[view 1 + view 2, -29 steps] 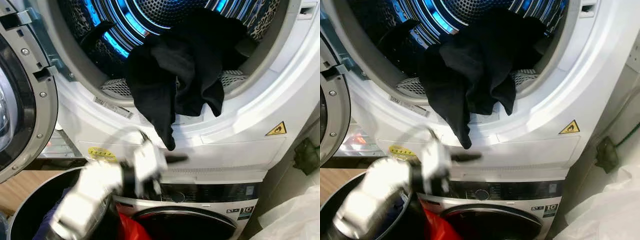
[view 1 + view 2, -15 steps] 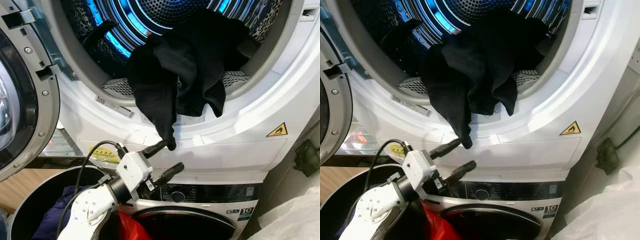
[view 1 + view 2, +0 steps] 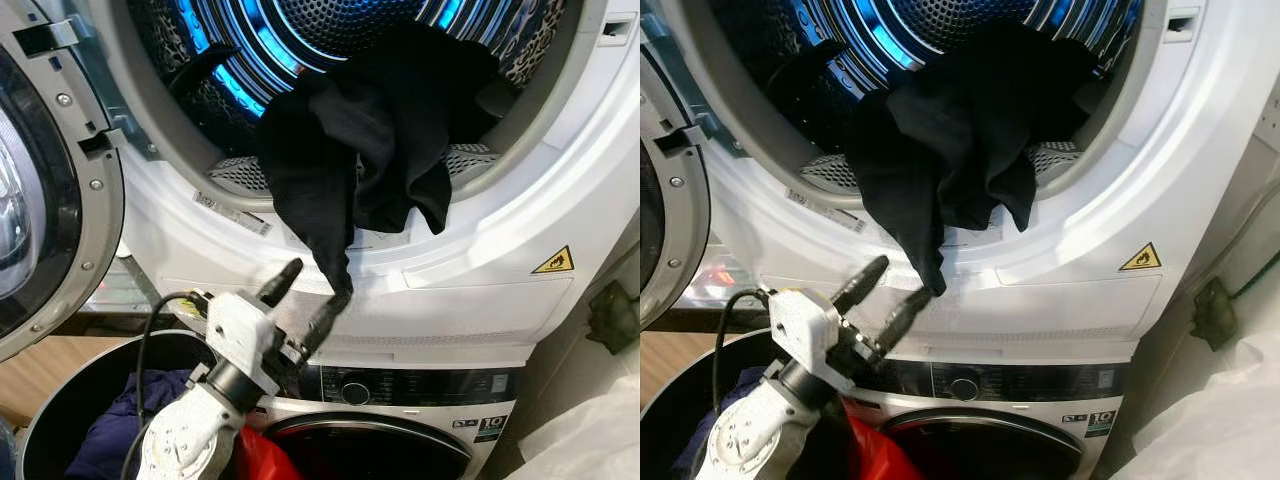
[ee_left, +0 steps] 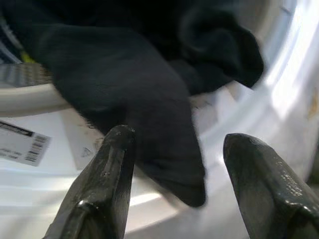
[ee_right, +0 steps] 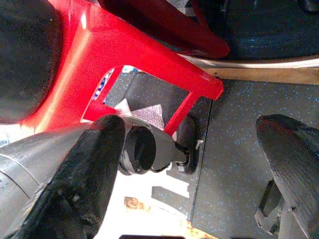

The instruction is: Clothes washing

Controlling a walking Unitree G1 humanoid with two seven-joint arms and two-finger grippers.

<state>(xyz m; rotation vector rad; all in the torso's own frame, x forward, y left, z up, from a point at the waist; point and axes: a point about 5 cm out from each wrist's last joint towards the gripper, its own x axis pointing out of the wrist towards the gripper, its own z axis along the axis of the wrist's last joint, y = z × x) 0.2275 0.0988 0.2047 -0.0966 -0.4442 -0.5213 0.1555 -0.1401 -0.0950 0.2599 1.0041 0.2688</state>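
Black garment hangs half out of upper machine's drum, draped over the white door ring, lowest tip dangling down the front panel. Drum lit blue inside, perforated metal wall. Upper door swung open on robot's left. Lower machine stacked underneath, control strip w/ round knob visible. Dark round basket at lower left holds blue clothing; something red beside it, in front of lower door. Yellow warning sticker on upper machine's front, right side.

Left gripper raised just below garment's hanging tip, fingers spread apart; one fingertip touching or nearly touching the tip, can't tell which. In left wrist view the tip sits between the two fingers, not clamped.

Right gripper points down at speckled dark floor, fingers wide apart, holding nothing; red plastic frame near it.
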